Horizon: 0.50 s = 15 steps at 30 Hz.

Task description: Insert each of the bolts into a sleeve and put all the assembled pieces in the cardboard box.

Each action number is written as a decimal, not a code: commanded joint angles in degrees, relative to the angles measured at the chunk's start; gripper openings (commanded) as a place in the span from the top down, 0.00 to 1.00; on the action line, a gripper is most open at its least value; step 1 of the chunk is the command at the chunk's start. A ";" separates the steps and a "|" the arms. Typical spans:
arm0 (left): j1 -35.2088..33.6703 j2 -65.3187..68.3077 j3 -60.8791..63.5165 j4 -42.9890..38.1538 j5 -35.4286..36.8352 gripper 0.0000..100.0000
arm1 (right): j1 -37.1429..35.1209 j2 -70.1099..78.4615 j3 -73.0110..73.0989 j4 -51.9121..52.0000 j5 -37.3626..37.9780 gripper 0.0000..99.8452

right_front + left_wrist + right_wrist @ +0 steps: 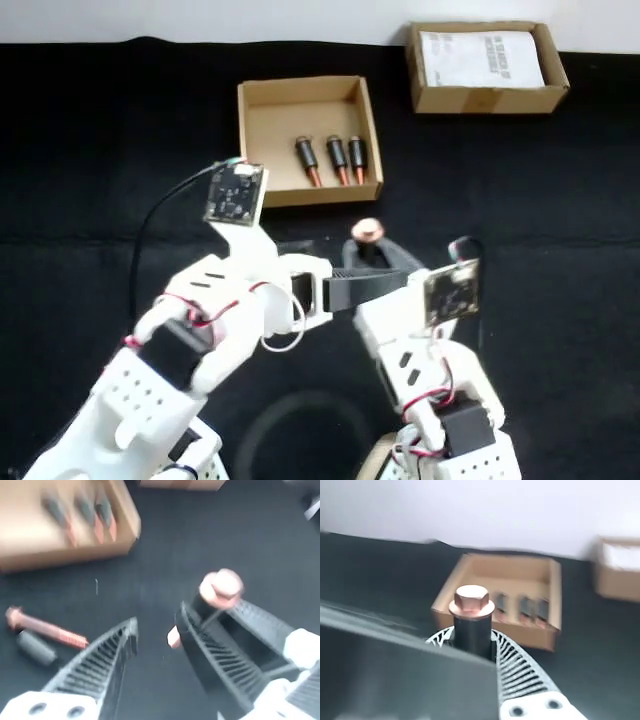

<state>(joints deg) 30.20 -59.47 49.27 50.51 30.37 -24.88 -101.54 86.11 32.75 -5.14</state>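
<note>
Bolt (pixel 366 231) head-up in black sleeve (pixel 362 252) from the high view, pinched upright by right gripper (pixel 365 266), long axis vertical; box (pixel 270 135) just beyond, three pieces (pixel 337 160) inside. Left wrist view: left gripper (pixel 156 621) spread and empty, loose bolt (pixel 46 629) flat beside spare sleeve (pixel 35 648) on dark tabletop (pixel 200 535). Right wrist view: coppery hex head, matte cylinder, cardboard box dead ahead, right arm likely nearer.

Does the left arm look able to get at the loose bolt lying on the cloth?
Probably yes: the loose bolt lies uncovered on the cloth beside a bare sleeve, the left gripper is open and empty, and the right gripper, shut on an assembled piece, is clear of it.
</note>
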 commanded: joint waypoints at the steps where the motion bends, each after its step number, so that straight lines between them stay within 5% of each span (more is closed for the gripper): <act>1: -4.35 -3.74 -4.35 -0.26 -0.26 0.49 | 6.37 6.29 -5.23 -5.32 -0.18 0.99; 9: -20.26 -6.73 -0.75 0.62 -0.35 0.53 | 13.67 43.74 -31.60 -13.41 -6.42 0.99; 15: -27.47 -6.73 11.12 0.97 -0.62 0.86 | 13.32 78.55 -62.11 -13.32 -6.51 0.99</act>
<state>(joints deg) 5.67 -65.71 56.57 51.47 30.02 -12.04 -40.62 42.68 21.14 -10.95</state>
